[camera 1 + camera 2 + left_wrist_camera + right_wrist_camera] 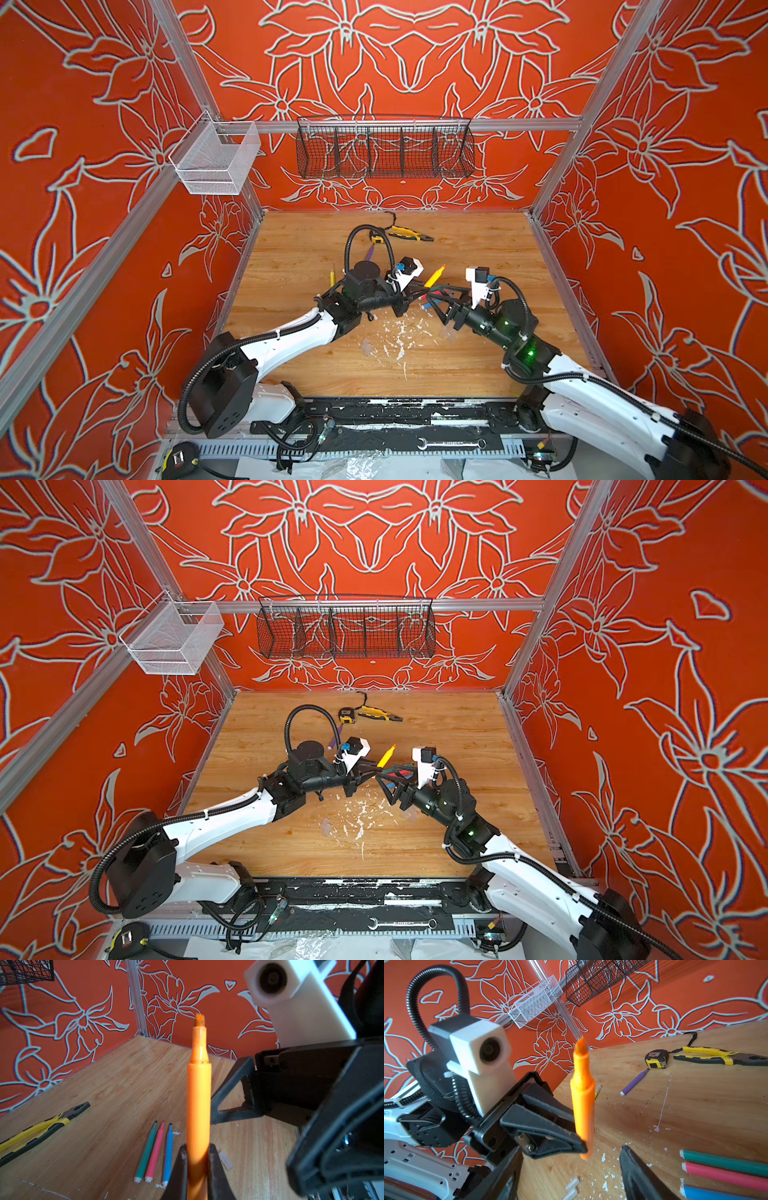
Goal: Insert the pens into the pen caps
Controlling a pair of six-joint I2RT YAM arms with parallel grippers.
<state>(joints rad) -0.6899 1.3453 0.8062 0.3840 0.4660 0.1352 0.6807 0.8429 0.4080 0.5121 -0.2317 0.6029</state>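
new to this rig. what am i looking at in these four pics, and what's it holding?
Two robot arms stand at a wooden table. Each ends in a two-fingered pincer. Two pictures look down from overhead, nearly the same view; two more come from cameras on the wrists. The left pincer is shut on an orange pen, bare tip up. The right pincer is open beside it, holding nothing visible. On the table lie a green pen, pink pen and blue pen side by side, a purple pen, a yellow pen, clear pen caps, pliers, a tape measure and white flecks.
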